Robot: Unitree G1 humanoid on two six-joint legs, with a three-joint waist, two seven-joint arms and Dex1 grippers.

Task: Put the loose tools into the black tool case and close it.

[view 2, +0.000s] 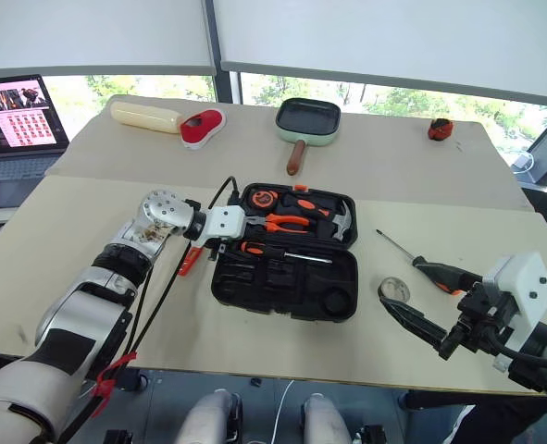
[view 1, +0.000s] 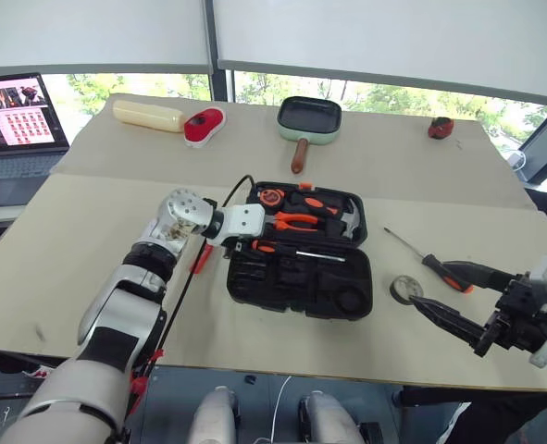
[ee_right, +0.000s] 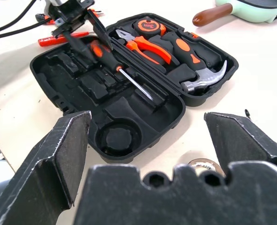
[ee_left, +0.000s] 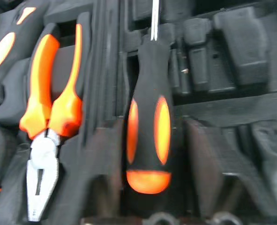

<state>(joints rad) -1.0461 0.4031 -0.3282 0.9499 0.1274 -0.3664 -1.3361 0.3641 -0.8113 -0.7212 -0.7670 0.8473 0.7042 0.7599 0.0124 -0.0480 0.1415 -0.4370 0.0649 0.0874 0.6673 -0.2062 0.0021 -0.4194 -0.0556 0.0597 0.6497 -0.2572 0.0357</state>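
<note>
Head views: black plastic tool case [view 1: 301, 264] lies open mid-table, rounded corners, moulded slots; far half holds pliers [view 1: 296, 220], a steel claw hammer [view 1: 347, 217] and a round tape measure [view 1: 271, 197]. One orange-and-black screwdriver [view 1: 292, 250] lies in a slot along the hinge line, left gripper [ee_right: 84, 33] right at its handle. Second screwdriver [view 1: 435, 266] and a small tape roll [view 1: 405, 289] sit loose on bare table right of the case, near the front edge. Left wrist view: glossy handle just ahead, finger contact blurred, can't tell if pinched. Right wrist view: right gripper [ee_right: 147, 140], ridged black fingers spread wide, nothing between them, hovering short of the case with room around.
</note>
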